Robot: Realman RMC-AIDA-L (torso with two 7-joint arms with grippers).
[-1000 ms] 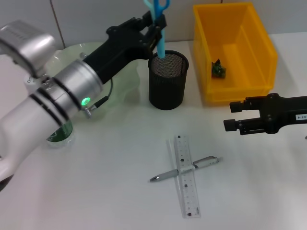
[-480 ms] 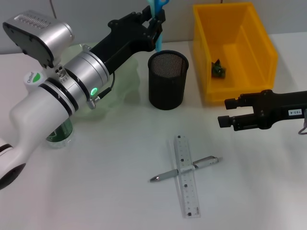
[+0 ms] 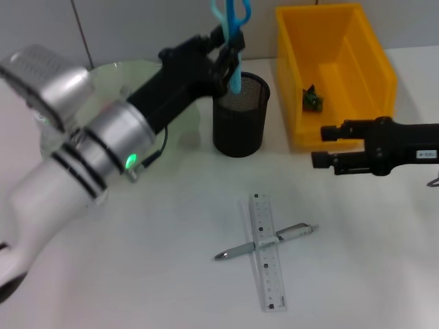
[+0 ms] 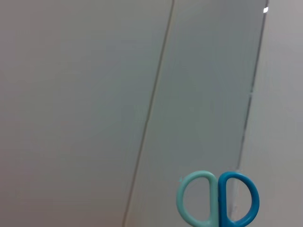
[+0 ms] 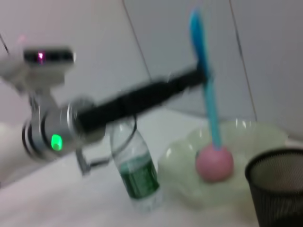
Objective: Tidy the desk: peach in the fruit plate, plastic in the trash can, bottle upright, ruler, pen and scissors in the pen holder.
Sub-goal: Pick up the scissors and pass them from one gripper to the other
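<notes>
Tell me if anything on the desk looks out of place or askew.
The pen lies crosswise over the ruler on the table, both outside the pen holder. The left claw holds scissors above it.

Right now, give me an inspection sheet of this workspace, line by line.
Surface: white desk, flat and bare in front.
Job's things: scissors held upright, blades over the mesh pen holder; ruler lying flat with the pen crossed over it; peach in the fruit plate; bottle upright beside the plate; green plastic scrap in the yellow bin.
Clutter: nothing seen.
Grippers: left tool shut on the scissors above the holder; right tool hovering in front of the bin, off the desk, holding nothing, fingers apart.
Cables: thin black lead looped at the left wrist.
Surroundings: plain grey wall panels behind.
</notes>
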